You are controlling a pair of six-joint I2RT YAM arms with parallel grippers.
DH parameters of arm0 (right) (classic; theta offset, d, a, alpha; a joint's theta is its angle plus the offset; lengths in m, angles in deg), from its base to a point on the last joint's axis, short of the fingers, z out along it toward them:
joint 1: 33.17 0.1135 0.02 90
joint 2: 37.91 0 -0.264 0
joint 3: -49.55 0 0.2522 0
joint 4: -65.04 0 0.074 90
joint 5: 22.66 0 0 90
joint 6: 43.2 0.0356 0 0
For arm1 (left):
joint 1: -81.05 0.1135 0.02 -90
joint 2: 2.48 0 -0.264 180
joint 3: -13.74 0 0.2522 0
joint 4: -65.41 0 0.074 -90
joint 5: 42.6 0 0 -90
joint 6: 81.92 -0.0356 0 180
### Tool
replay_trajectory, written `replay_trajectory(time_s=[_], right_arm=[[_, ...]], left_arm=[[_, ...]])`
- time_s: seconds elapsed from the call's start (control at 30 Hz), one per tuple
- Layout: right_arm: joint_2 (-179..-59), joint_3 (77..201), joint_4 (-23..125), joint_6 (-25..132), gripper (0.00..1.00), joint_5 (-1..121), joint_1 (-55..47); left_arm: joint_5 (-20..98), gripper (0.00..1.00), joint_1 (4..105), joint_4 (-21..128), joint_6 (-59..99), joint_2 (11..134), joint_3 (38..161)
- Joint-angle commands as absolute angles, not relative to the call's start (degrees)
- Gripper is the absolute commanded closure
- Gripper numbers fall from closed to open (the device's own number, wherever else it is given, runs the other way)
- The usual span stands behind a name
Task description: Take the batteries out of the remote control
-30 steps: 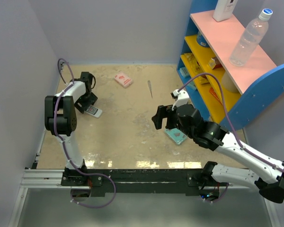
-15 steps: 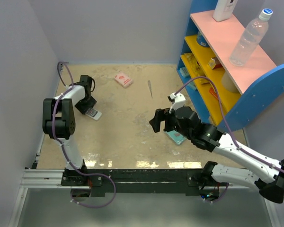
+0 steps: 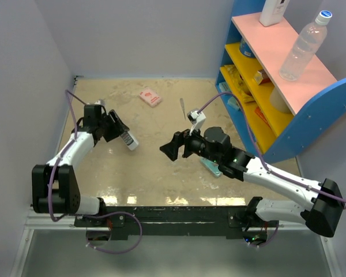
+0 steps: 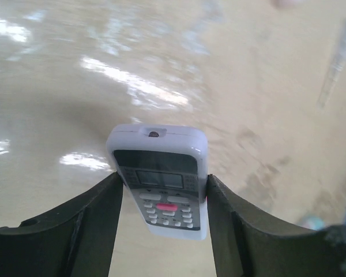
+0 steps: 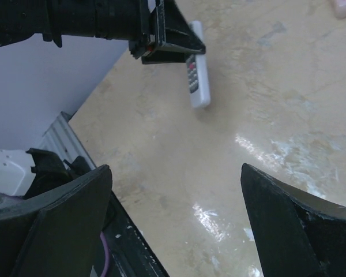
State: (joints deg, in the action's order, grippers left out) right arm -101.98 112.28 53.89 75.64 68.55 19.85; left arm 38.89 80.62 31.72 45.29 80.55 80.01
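Robotics lab, looks like test cell. Bare grey walls (image 3: 138, 34) boxing in beige table (image 3: 155, 173), two arms (image 3: 277, 179) bolted to alu rail (image 3: 52, 218) at near edge, purple cables (image 3: 244, 123) looping loose, bright blue-pink-yellow shelf (image 3: 334, 109) with bottle (image 3: 301, 49) on top.

The remote control (image 4: 157, 151) is a slim white bar with a dark display window, rows of grey buttons and one pink button, held up off the table. The two fingers of the left pincer (image 4: 163, 190) press on its long sides. Its far end juts past the fingertips over the left half of the bench (image 3: 155, 167).
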Motion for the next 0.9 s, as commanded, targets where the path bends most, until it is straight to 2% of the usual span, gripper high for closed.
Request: replay_trajectory(time_s=[0.0, 0.3, 0.47, 0.53, 0.87], right_arm=[[-104.2, 109.8, 69.8, 74.4, 0.04, 57.7, 19.7], [-108.7, 108.0, 76.0, 70.1, 0.02, 43.5, 15.8], [-110.5, 105.5, 85.7, 78.4, 0.02, 30.6, 8.5], [-111.2, 106.3, 85.6, 78.2, 0.02, 28.3, 8.5], [-116.9, 109.0, 91.5, 83.0, 0.02, 22.8, 9.2]], left_arm=[[15.6, 1.00, 80.8, 45.1, 42.2, 71.8, 73.6], [-3.8, 1.00, 80.4, 59.0, 43.3, 56.9, 65.1], [-10.6, 1.00, 80.0, 72.3, 51.1, 52.7, 59.8], [-11.4, 1.00, 79.0, 78.1, 54.5, 51.7, 58.3], [-10.0, 1.00, 70.4, 84.4, 56.0, 52.0, 59.0]])
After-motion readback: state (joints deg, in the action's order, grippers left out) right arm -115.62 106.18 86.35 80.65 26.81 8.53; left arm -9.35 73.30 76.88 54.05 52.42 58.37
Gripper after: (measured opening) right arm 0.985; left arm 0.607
